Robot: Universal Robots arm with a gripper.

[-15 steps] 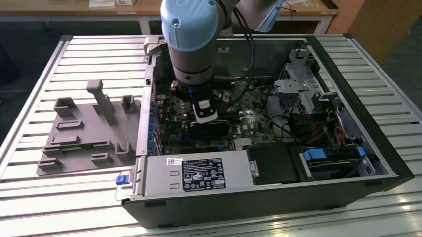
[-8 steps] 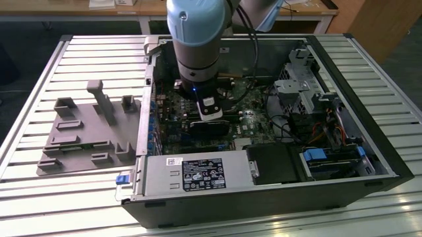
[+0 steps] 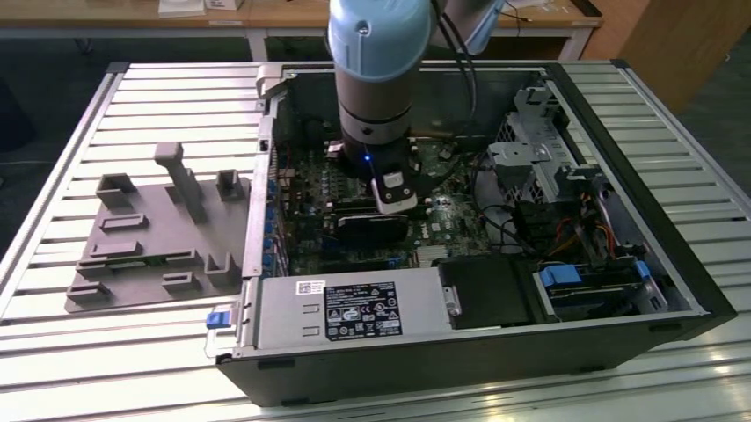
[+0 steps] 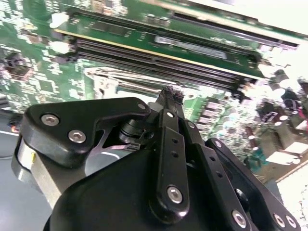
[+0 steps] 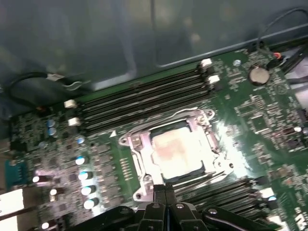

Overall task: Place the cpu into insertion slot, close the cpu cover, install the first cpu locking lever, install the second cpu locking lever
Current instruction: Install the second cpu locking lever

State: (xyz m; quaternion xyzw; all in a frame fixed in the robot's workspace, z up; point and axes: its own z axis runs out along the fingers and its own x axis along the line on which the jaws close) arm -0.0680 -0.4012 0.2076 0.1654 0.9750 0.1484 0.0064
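Note:
In the first wrist view the cpu (image 5: 175, 151), a pale square chip, lies flat in the insertion slot (image 5: 126, 141) on the green board. The cpu cover (image 5: 143, 161), a silver frame, lies down around it. A thin wire lever (image 5: 180, 112) runs along the socket's side toward the memory slots. My gripper (image 5: 166, 191) hangs just above the socket's edge with its black fingers pressed together and nothing visible between them. The second wrist view has the same shut fingertips (image 4: 169, 92) over the socket's silver edge (image 4: 111, 79). In the exterior view the arm (image 3: 373, 97) reaches straight down into the open computer case.
Long black memory slots (image 5: 144, 96) flank the socket on both sides. Case walls (image 3: 610, 114), a drive cage (image 3: 534, 154), cables (image 3: 575, 237) and the power supply (image 3: 346, 308) surround the board. A grey fixture plate (image 3: 153, 242) lies on the slatted table at the exterior view's left.

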